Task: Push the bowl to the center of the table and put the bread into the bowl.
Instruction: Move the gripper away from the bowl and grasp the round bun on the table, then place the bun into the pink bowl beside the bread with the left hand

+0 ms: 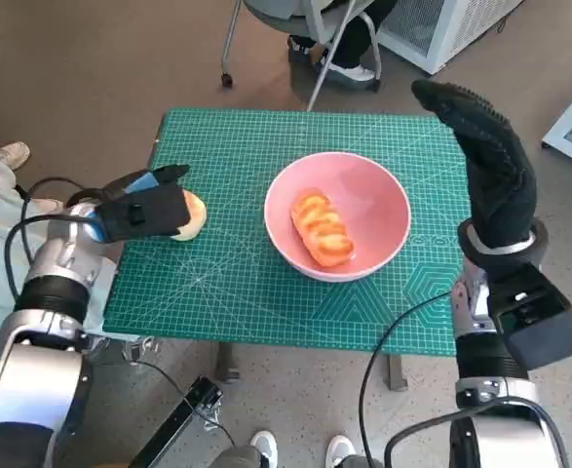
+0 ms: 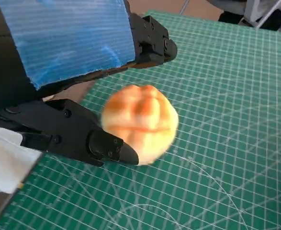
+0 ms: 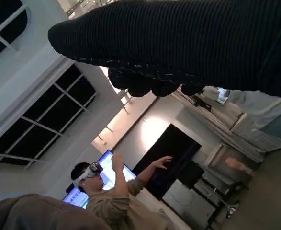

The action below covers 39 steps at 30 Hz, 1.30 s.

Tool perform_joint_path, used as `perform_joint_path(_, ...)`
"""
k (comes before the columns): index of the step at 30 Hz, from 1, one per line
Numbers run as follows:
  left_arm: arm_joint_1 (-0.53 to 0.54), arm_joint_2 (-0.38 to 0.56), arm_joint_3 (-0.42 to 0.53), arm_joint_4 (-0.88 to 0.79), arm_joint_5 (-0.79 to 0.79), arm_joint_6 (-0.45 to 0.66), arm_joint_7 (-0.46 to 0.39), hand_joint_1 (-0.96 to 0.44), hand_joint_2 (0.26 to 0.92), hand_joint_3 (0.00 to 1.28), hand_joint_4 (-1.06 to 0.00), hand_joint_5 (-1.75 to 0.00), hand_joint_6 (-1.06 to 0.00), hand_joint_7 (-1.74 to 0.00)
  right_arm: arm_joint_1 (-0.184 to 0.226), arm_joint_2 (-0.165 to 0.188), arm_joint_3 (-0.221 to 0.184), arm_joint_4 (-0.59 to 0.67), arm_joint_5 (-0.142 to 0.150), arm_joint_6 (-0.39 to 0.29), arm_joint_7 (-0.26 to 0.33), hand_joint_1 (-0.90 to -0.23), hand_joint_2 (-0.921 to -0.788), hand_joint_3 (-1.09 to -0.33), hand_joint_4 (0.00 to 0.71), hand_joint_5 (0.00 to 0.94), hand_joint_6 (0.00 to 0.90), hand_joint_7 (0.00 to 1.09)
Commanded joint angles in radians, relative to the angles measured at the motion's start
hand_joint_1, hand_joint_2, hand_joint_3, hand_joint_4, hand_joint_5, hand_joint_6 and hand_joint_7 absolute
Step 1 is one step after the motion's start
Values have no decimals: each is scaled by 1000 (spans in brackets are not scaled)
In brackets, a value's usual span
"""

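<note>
- The pink bowl sits near the middle of the green cutting mat that covers the desk, between the 2 hands and well apart from each.
- 1 glazed, braided piece of bread lies inside the bowl, on its floor.
- A 2nd piece, a round bun, sits at the left hand's fingertips, on the bowl side of that hand, near the mat's edge.
- In the left wrist view the bun lies between the left hand's black fingers, which stand apart on either side of it; 1 lower finger reaches its side, the upper ones stand clear, so the hand is spread and not closed on it.
- The bun is blurred there, and the pictures do not show whether it rests on the mat.
- The right hand in its knitted glove is raised beside the bowl's far side from the bun, fingers straight and together, holding nothing.
- In the right wrist view the glove spans the frame above a person wearing a headset with both arms raised.
</note>
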Motion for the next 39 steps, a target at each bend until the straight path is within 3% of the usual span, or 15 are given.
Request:
perform_joint_path(1,-14,-28,-27,21,29,17,39,-190,811,3,-151,-8,-282,-9,30,-13,-6,-6,-10,11,-2,-626,-921,-746,325,2,19,840)
perform_joint_path(6,-14,-48,-55,30,57,33,68,-145,842,16,-185,-16,-348,-35,37,-16,-5,-21,-7,20,-2,-628,-921,-744,322,0,21,838)
perform_joint_path(9,-12,-53,-69,34,69,34,78,-141,864,19,-261,-29,-420,-54,42,-18,-5,-33,-7,28,-3,-632,-921,-742,321,0,22,836)
perform_joint_path(15,-13,-56,-83,43,87,37,99,-109,914,38,-653,-114,-684,-132,49,-19,-7,-48,-7,37,-6,-629,-921,-738,324,2,26,832)
perform_joint_path(16,-14,-54,-84,44,88,36,103,-107,915,41,-680,-123,-703,-140,50,-19,-7,-50,-7,40,-6,-628,-921,-738,324,2,26,831)
perform_joint_path(17,-14,-53,-85,44,88,36,105,-69,917,90,-645,-510,-624,-585,50,-19,-8,-52,-8,42,-7,-625,-921,-738,325,2,28,831)
perform_joint_path(18,-15,-50,-84,44,87,33,108,-45,919,129,-614,-769,-563,-881,51,-20,-8,-53,-7,44,-7,-624,-921,-737,325,3,28,831)
perform_joint_path(21,-16,-43,-80,45,82,28,111,-15,920,134,-637,-1044,-525,-1170,51,-19,-8,-54,-10,47,-10,-621,-921,-736,326,3,30,830)
perform_joint_path(27,-21,-32,-51,47,52,28,99,-2,920,108,-679,-1166,-546,-1227,50,-16,-8,-52,-16,46,-16,-620,-921,-735,326,3,31,829)
perform_joint_path(39,-52,-21,37,18,-24,-11,102,0,920,103,-679,-1185,-558,-1227,44,-11,-6,-46,-25,45,-23,-623,-921,-736,326,2,31,829)
